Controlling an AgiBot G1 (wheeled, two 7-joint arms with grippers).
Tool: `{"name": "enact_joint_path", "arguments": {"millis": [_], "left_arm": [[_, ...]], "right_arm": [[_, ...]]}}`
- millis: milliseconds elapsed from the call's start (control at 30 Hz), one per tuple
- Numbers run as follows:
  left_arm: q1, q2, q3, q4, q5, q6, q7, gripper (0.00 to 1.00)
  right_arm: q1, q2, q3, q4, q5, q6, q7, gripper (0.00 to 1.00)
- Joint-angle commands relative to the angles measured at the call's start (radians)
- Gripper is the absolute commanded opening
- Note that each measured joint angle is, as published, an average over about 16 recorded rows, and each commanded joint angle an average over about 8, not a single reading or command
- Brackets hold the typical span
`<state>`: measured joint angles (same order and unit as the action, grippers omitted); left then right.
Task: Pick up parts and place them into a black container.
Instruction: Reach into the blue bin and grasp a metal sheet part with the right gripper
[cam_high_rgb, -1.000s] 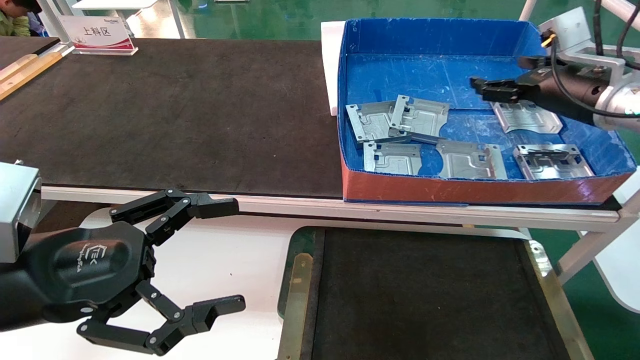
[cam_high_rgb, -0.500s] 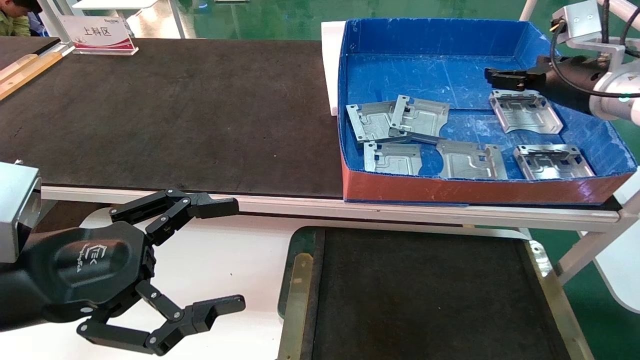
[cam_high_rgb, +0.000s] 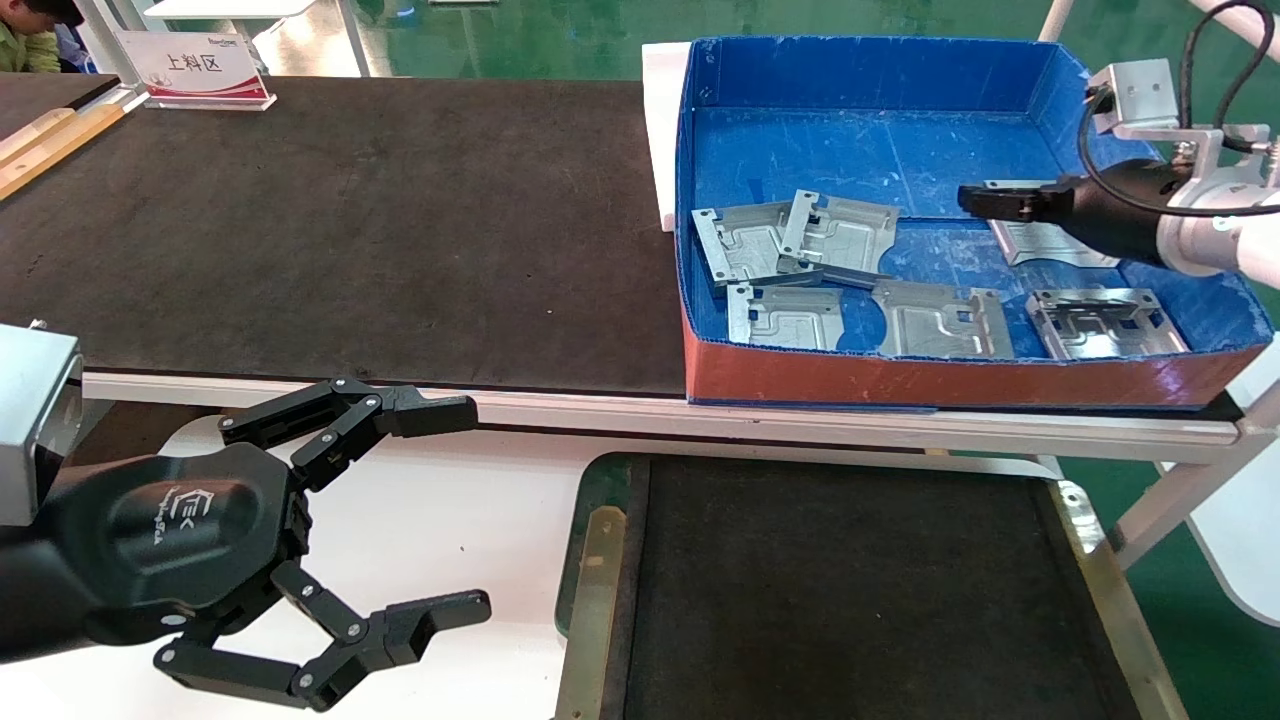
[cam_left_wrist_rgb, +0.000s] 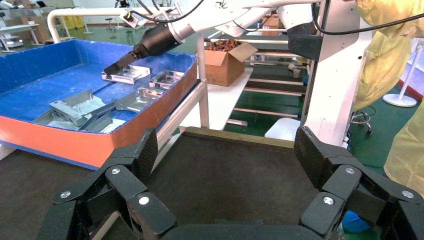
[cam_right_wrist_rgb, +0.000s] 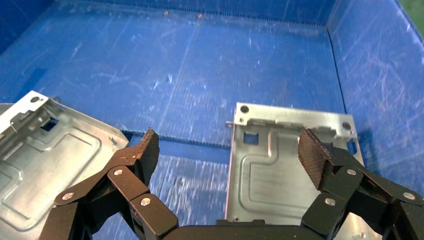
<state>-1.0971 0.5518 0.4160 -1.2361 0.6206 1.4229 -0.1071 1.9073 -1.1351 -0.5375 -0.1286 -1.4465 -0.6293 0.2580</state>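
Currently, right gripper (cam_high_rgb: 985, 200), fingers spread apart and holding nothing, hovers inside the blue box (cam_high_rgb: 870, 80) directly over one part (cam_right_wrist_rgb: 280, 165), which lies flat on the box floor beneath and between its fingers. Other parts (cam_high_rgb: 800, 240) lie farther off in that box. Left gripper (cam_high_rgb: 475, 505), jaws apart and idle, sits beside the black container (cam_high_rgb: 600, 560).

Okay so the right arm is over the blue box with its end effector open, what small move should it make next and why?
Probably lower and shift slightly so the plate's edge sits between the fingers, then close. The right end effector hangs open above the far-right part in the blue box, holding nothing. The black container has no parts in it yet; the left end effector is parked open beside it.
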Motion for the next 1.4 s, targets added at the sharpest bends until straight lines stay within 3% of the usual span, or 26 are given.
{"name": "enact_joint_path", "arguments": {"millis": [33,633,700,867,933,1400], "left_arm": [[0.0,0.0,0.0,0.0,0.0,0.0,0.0,1.0],[0.0,0.0,0.0,0.0,0.0,0.0,0.0,1.0],[0.0,0.0,0.0,0.0,0.0,0.0,0.0,1.0],[0.0,0.0,0.0,0.0,0.0,0.0,0.0,1.0],[0.0,0.0,0.0,0.0,0.0,0.0,0.0,1.0],[0.0,0.0,0.0,0.0,0.0,0.0,0.0,1.0]], "right_arm": [[0.001,-0.001,-0.009,-0.003,-0.014,-0.003,0.03,1.0],[-0.032,0.009,-0.056,0.042,-0.083,0.004,0.212,0.98],[-0.037,0.011,-0.06,0.049,-0.089,0.006,0.222,0.82],[-0.047,0.014,-0.068,0.07,-0.101,0.01,0.239,0.2],[-0.049,0.016,-0.071,0.078,-0.105,0.01,0.244,0.03],[-0.056,0.021,-0.085,0.102,-0.125,0.01,0.276,0.0]]}}
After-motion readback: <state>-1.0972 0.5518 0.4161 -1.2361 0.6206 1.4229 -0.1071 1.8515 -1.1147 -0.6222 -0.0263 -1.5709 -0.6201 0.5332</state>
